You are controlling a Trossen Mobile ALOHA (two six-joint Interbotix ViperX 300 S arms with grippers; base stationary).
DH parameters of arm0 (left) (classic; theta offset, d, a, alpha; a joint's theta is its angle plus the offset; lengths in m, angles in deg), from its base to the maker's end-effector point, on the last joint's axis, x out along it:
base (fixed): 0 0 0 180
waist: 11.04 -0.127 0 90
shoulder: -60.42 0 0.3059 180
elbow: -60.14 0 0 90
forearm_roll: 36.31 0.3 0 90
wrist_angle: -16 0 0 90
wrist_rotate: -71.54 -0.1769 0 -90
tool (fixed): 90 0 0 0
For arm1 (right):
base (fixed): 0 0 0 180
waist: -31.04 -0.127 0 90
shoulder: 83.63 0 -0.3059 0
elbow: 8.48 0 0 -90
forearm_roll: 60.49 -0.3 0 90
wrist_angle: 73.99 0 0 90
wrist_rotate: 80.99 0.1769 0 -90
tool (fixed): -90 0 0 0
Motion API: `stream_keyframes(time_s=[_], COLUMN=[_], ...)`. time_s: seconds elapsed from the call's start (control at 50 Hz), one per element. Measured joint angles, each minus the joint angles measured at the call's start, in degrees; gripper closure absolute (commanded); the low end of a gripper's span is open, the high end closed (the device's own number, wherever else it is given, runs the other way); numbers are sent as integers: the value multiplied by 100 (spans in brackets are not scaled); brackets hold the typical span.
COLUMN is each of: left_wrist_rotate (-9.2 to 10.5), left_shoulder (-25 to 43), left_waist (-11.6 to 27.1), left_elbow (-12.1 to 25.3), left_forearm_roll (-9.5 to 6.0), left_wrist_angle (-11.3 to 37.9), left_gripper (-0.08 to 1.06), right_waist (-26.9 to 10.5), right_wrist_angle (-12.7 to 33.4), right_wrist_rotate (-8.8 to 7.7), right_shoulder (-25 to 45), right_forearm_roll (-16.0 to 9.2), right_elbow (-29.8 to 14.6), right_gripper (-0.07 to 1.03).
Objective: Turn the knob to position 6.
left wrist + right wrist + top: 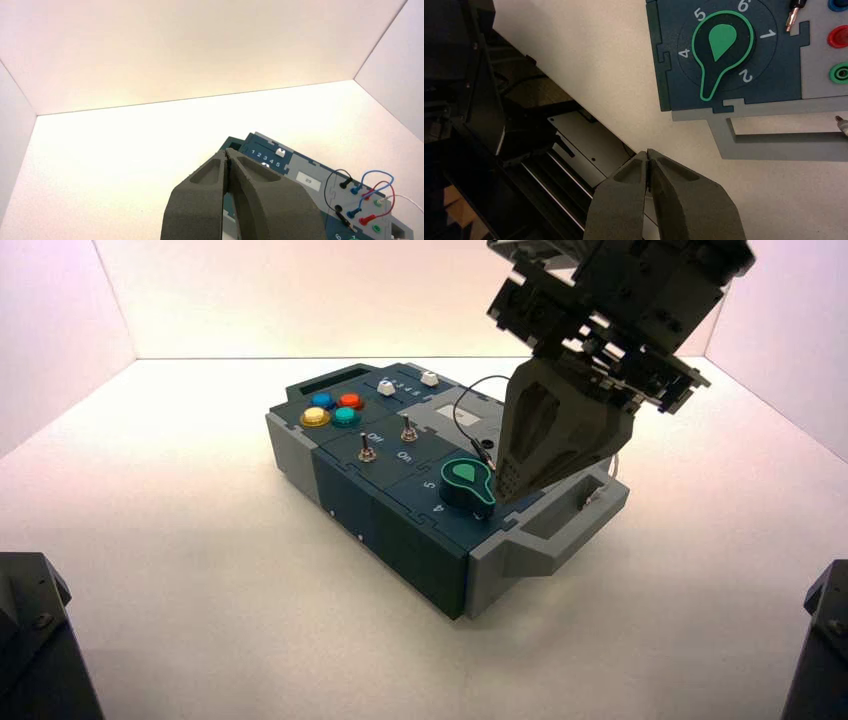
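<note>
Knob (723, 47) untouched; closed right end effector (649, 154) hangs tilted down just beside it.

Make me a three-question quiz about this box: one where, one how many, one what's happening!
1. The knob sits: A by the grey handle end; B between the push buttons; C on a slider.
2. Round push buttons: A two; B four; C six.
3. The right end effector is: A shut, off the knob; B gripping the knob; C wide open.
Answers: A, the handle lies just past it; B, blue, orange, yellow, teal; A, fingertips meet above the table. The left end effector is shut, back from the box.
</note>
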Motion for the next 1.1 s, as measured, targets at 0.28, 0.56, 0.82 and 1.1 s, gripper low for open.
stream_keyframes(time_s=[0.28, 0.56, 0.82, 1.1], left_wrist_rotate=[-53, -97, -193, -290], left_shoulder=[0, 9, 0, 9], left_waist=[0, 0, 0, 0], left_elbow=[0, 9, 9, 79], left_forearm_roll=[-9, -9, -9, -9], left_wrist_angle=[9, 9, 0, 9], left_gripper=[101, 101, 101, 101], right_waist=[9, 0, 9, 35], right_wrist_angle=[-97, -290, -475, -642], right_wrist_rotate=[-9, -18, -18, -18], right_shoulder=[360, 756, 984, 1195], right_forearm_roll=[18, 35, 35, 53], right_elbow=[-167, -246, -299, -308], right_gripper=[98, 99, 98, 98])
